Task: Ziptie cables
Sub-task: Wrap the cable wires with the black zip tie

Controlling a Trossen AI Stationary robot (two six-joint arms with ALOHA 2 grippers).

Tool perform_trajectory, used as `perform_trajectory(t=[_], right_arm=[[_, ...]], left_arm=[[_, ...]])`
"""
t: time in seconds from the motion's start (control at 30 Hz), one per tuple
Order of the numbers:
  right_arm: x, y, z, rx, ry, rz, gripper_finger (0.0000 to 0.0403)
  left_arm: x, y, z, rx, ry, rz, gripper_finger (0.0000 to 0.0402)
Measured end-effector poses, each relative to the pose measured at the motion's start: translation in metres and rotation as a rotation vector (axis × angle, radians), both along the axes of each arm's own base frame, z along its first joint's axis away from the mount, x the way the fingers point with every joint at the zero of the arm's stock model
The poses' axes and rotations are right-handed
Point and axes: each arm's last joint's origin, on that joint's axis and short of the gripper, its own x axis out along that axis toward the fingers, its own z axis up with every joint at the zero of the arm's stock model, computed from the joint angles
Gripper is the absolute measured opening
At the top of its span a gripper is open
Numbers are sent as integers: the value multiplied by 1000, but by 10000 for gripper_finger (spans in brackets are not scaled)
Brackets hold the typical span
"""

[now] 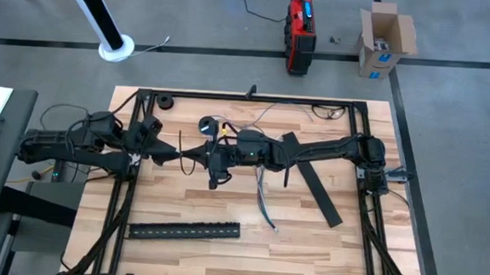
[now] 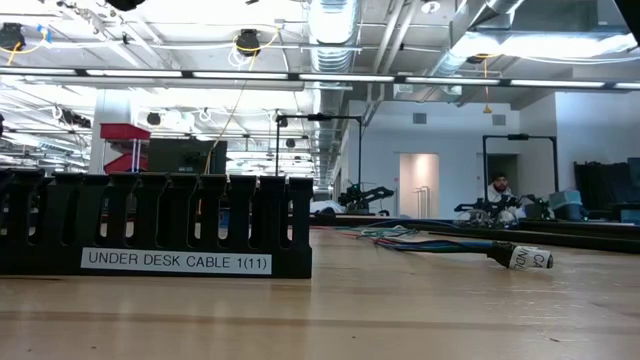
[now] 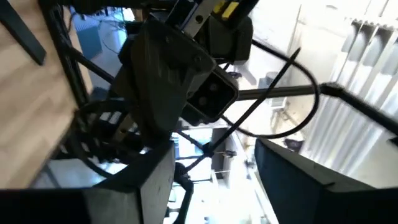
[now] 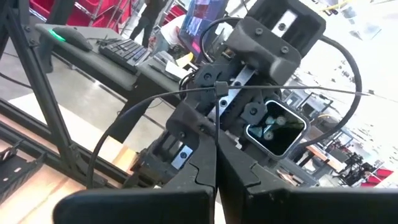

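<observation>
Both dark arms meet above the left part of the light wooden slatted tabletop (image 1: 323,253), tip to tip, and I'd guess that's because feeding a zip tie takes two hands. The left gripper (image 1: 176,156) comes in from 9 o'clock and the right gripper (image 1: 194,157) from 3 o'clock, nearly touching. The right one is pinched closed on a thin black plastic zip tie (image 4: 155,94), which bows out in a loop between them; in the right wrist view its fingers meet with no gap. For the left one I can't tell whether it's gripping or not.

The bundle of thin grey, white and dark cables (image 1: 262,202) isn't in the loop as far as I can see. It trails down the table from under the right arm toward 5 o'clock of the meeting point, ends loose on the wood.

Room-wise: a long flat black slotted plastic strip (image 1: 184,230) lies toward 6 o'clock, well apart. Another flat black strip (image 1: 318,193) lies diagonally at 4 o'clock, close to the cables. A small round blue-and-black tape roll (image 1: 209,126) sits just at 12 o'clock, near the wrists. The black metal frame rails (image 1: 256,98) box in the edges, so the free room is mostly low and central.
</observation>
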Motion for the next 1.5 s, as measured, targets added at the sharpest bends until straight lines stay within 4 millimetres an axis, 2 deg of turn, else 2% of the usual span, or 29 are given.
perform_trajectory(t=[0.23,0.53,0.63,0.7,0.87,1.0,1.13,1.33,1.5], right_arm=[[0,0,0,60,-2,6,0],[0,-4,0,150,2,4,0],[0,-8,1,213,0,2,0],[0,-8,1,227,-1,3,0],[0,-8,1,220,-7,3,0],[0,-8,2,220,-12,5,0],[0,-8,2,218,-18,5,0],[0,-8,2,208,-20,5,0],[0,-8,2,207,-19,4,0]], left_arm=[[-6,7,-3,233,-7,122,216],[-25,15,22,807,-24,361,216],[-26,17,29,1022,-16,440,216],[-21,18,29,1093,8,446,216],[-2,19,22,1146,30,336,216],[8,18,22,1089,-19,249,216],[4,16,29,1047,-102,231,216],[-12,13,30,995,-102,230,216],[-15,13,31,989,-100,253,216]])
